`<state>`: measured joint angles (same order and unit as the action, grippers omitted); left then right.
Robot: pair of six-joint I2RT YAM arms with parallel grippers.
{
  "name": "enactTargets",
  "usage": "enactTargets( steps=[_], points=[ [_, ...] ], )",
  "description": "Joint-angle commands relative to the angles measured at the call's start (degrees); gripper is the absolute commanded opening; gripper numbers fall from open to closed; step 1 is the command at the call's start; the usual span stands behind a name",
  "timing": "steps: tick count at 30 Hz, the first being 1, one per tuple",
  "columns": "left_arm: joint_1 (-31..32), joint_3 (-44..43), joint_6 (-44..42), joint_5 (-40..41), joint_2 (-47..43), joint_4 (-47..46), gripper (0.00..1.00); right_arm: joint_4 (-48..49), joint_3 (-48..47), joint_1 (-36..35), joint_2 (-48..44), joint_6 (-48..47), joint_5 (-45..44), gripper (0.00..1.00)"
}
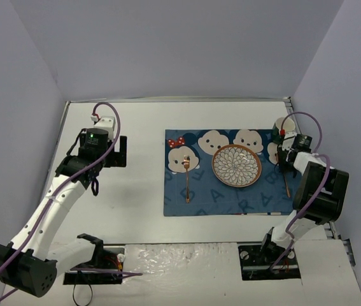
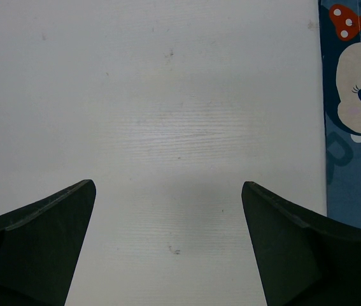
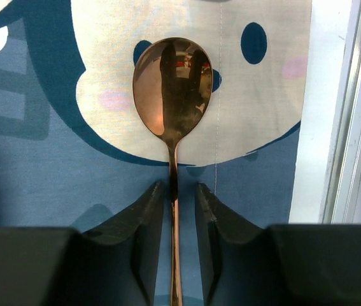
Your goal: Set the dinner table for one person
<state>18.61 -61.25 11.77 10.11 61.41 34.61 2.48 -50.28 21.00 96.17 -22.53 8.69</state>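
Note:
The white dinner table (image 1: 129,197) carries a dark blue cartoon-face mat (image 1: 231,199). On the mat lie a patterned plate (image 1: 237,165), a copper fork (image 1: 187,178) to its left and a copper spoon (image 1: 286,183) to its right. In the right wrist view the spoon (image 3: 172,89) lies flat on the mat, bowl away from me. My right gripper (image 3: 180,188) straddles its handle, jaws narrowly apart with a gap showing on the right side. My left gripper (image 2: 167,185) is wide open and empty over bare table (image 2: 167,95), left of the mat (image 2: 358,178).
A dark green and white cup (image 1: 283,130) stands at the mat's far right corner, just beyond my right gripper (image 1: 286,167). The table's metal edge (image 3: 352,127) runs close to the spoon's right. Purple-grey walls enclose the table on three sides.

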Motion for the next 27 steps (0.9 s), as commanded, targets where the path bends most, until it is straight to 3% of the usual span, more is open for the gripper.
enactTargets(
  steps=[1, 9, 10, 12, 18, 27],
  points=[
    [-0.5, -1.5, -0.9, 0.0, -0.3, -1.0, 0.97, 0.1, -2.4, 0.3, -7.7, 2.1, -2.2, 0.38],
    [-0.5, -1.8, -0.6, -0.4, -0.5, -0.7, 0.97, -0.4, -4.5, 0.1, -24.3, 10.3, -3.8, 0.59],
    [-0.5, -1.9, -0.3, -0.5, -0.5, -0.7, 0.97, -0.4, -4.9, 0.1, -29.1, 13.2, -3.7, 0.66],
    [-0.5, -1.9, 0.0, -0.5, -0.3, -0.6, 0.97, -0.9, -5.8, 0.1, -33.9, 15.7, -3.7, 0.68],
    [-0.4, -1.5, 0.3, -0.6, -0.7, -1.9, 0.97, -3.7, -7.9, -5.4, -45.1, 20.8, -7.2, 0.83],
    [-0.5, -3.2, 1.1, 1.3, -10.1, -1.1, 0.97, -11.3, -8.3, -17.1, -63.8, 22.5, -18.2, 0.99]
  ],
)
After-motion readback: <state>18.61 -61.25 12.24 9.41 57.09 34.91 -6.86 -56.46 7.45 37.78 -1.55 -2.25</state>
